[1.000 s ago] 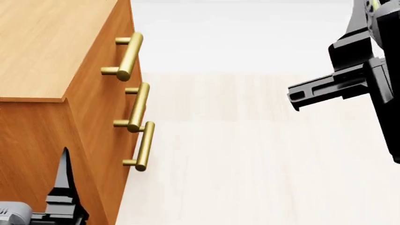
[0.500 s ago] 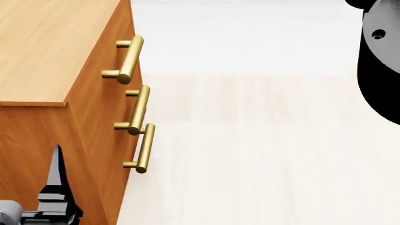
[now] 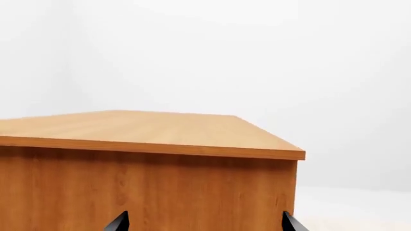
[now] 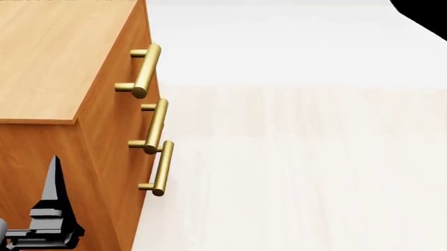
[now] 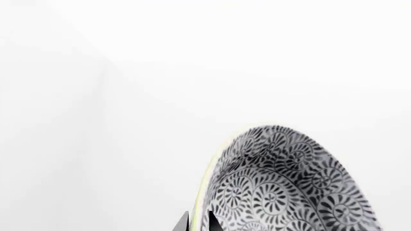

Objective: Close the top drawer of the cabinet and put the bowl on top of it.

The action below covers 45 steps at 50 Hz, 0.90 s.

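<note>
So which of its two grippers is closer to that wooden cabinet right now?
Left. The left gripper sits low beside the cabinet, facing its side panel. The right gripper, clamped on the patterned bowl, is away from it, outside the head view.

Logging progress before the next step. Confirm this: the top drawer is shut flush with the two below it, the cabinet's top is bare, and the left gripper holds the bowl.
One thing is wrong: the bowl is in the right gripper, as the right wrist view shows, its fingertips pinching the rim. The left gripper is open and empty, facing the cabinet. The rest stands: in the head view the top drawer sits flush.
</note>
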Available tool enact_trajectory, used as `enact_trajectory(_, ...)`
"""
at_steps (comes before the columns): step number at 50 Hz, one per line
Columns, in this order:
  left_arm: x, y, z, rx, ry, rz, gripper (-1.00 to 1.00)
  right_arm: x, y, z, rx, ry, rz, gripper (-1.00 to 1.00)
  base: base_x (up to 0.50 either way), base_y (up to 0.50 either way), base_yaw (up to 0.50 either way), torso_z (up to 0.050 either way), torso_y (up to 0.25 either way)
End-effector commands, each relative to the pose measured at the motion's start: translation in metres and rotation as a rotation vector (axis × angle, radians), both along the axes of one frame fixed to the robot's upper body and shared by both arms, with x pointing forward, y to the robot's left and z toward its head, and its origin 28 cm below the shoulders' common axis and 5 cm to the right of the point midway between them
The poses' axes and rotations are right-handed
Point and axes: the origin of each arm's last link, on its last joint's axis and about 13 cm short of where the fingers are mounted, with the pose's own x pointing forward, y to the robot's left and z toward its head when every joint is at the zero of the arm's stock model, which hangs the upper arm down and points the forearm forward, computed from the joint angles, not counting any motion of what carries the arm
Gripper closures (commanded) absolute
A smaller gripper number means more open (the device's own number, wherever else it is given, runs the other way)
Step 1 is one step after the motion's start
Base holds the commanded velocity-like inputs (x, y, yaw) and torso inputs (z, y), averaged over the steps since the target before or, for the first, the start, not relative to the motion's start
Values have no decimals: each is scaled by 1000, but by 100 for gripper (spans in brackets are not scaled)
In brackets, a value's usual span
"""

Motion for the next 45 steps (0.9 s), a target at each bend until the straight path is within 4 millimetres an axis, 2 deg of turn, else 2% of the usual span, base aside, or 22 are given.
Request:
enact_trajectory(1,2,1,0,9,-1,25,-100,5,19,19,81,12,36,100,0,0,0,11,141)
enact_trajectory(5,2,1,-1,15,-8,39,-100,17,28,25,110,64,-15,100,0,0,0,6,47)
enact_trajectory(14,1,5,2,-28,-1,38,-100,28,45,26,98,85,-11,100,0,0,0,0,12)
enact_trajectory(24,1,5,7,-40,12,20,-100,36,60,14,67,103,9,100,0,0,0,0,250)
enact_trajectory(29,2,6,1,-44,17,16,-100,36,70,8,47,107,42,100,0,0,0,0,250)
enact_trajectory(45,3,6,1,-53,21,-1,-100,33,92,-10,-32,119,118,100,0,0,0,2,250)
